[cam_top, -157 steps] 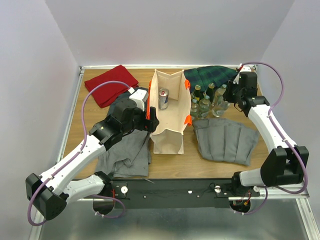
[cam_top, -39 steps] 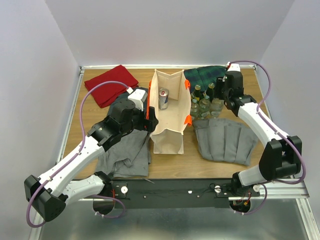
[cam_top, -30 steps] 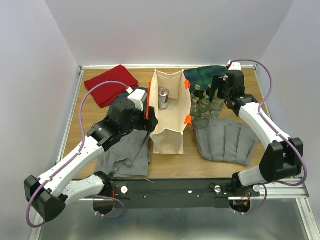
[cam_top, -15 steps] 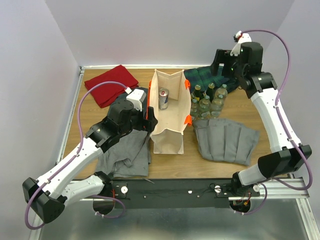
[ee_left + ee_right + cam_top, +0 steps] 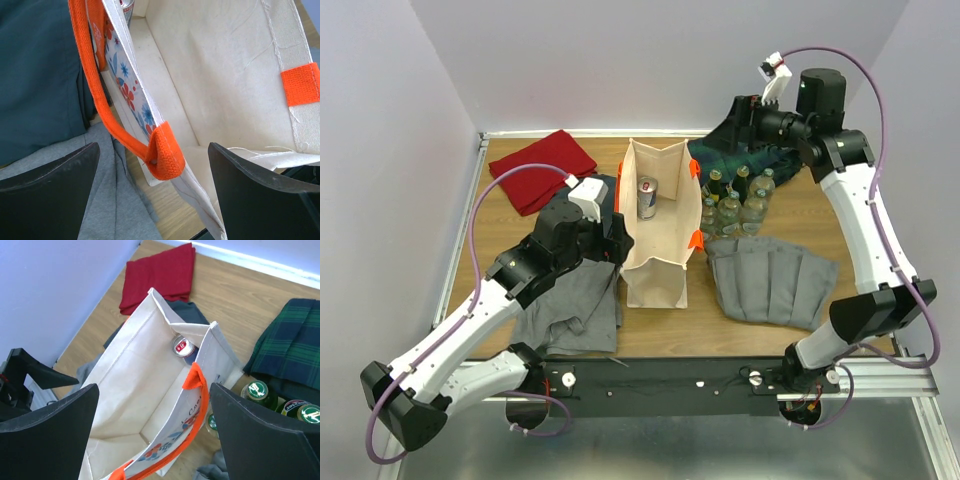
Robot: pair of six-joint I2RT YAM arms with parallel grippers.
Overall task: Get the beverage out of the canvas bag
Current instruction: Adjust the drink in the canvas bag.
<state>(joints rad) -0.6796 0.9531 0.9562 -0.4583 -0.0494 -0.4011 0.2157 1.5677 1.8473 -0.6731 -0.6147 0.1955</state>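
My left gripper (image 5: 152, 192) hangs with jaws spread wide astride the near rim of the tall beige canvas bag (image 5: 655, 250) with orange handles. A silver beverage can (image 5: 647, 195) stands inside, mostly hidden at the far end. Beyond, my right gripper (image 5: 738, 110) hovers high, jaws released, empty.

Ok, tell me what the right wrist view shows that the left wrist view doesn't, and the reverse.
Right wrist only: the red cloth, the plaid cloth, green bottle caps beside the bag, and the whole can top.
Left wrist only: the bag's floral outer panel close up, with an orange handle drooping over grey cloth.
Both: the open bag, the can inside at its far end, and an open end effector.
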